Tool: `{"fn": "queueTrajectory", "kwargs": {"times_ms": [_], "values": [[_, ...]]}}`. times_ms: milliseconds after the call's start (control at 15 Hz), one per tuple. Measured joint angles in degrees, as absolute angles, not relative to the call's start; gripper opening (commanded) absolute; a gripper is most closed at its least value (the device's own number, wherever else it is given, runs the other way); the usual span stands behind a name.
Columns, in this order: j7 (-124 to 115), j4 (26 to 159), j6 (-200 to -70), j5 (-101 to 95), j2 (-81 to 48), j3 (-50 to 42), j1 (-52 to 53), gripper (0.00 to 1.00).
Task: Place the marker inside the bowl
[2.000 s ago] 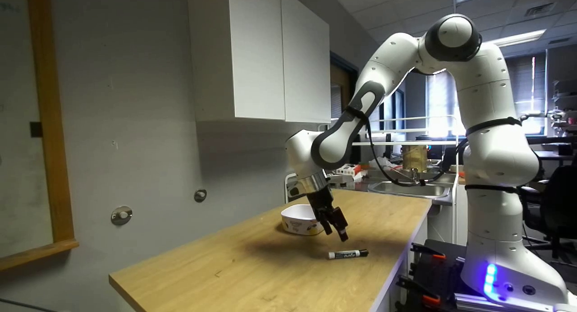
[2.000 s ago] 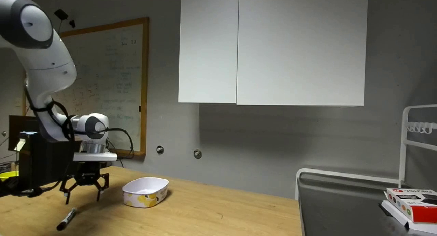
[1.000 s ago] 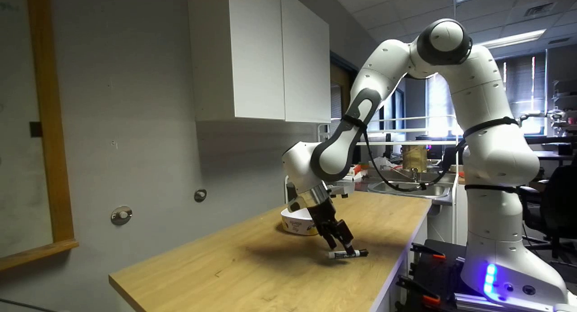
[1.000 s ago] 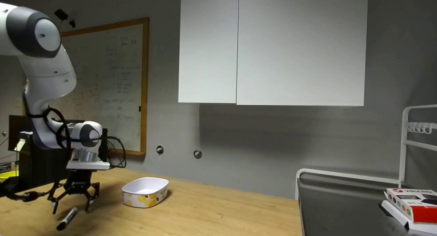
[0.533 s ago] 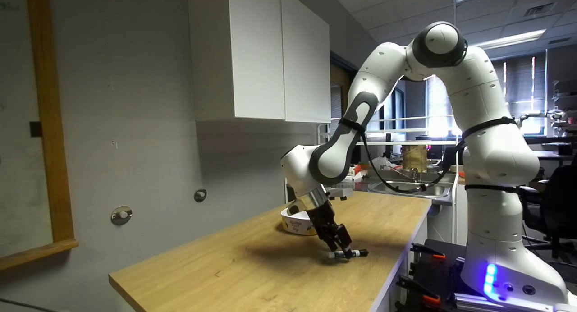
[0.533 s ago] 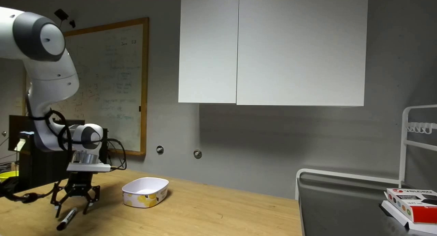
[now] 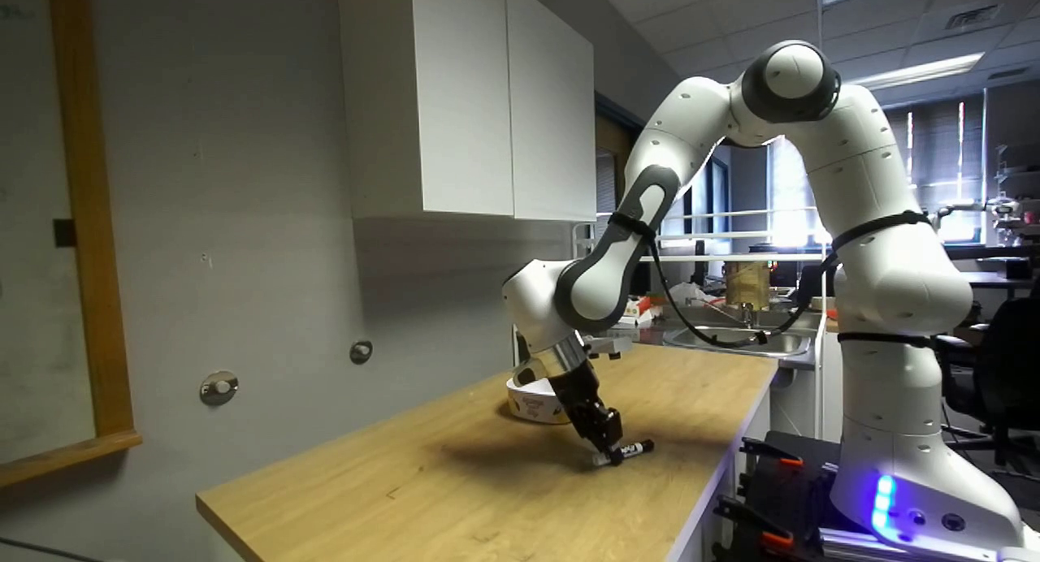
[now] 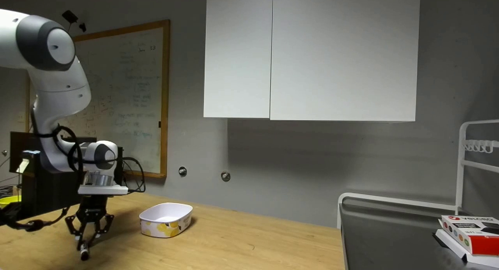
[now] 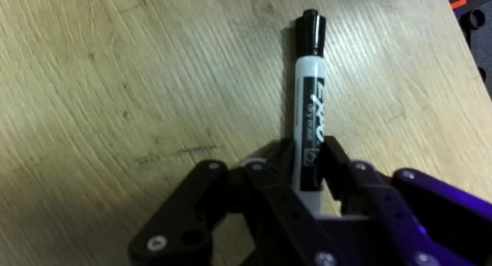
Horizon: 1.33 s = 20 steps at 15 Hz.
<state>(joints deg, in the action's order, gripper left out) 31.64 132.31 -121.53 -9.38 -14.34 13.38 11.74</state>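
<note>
The marker, white with a black label and black cap, lies at counter level, its cap pointing away from my gripper in the wrist view. My gripper is shut on the marker's barrel, one finger on each side. The same grip shows in an exterior view, where the marker pokes out beside the gripper. Whether the marker still touches the wood, I cannot tell. A whitish bowl with yellow patterning stands upright, to the right of my gripper in that exterior view; my wrist partly covers the bowl in an exterior view.
The wooden counter runs along a grey wall under a white cabinet. A red-and-white box and a white wire rack are at the far right. The sink lies past the counter's far end.
My gripper came down over the marker, then its fingers came together and took hold of it. The marker has swung slightly in the grip. The bowl has stayed put.
</note>
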Motion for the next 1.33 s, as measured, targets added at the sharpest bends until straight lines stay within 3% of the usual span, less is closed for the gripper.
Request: {"fn": "queueTrajectory", "kwargs": {"times_ms": [600,1333], "values": [[23.59,131.12,-116.70,-14.85,-12.58,13.41,13.03,0.06],[2.86,124.51,-102.38,-26.41,2.32,13.19,14.35,0.06]]}}
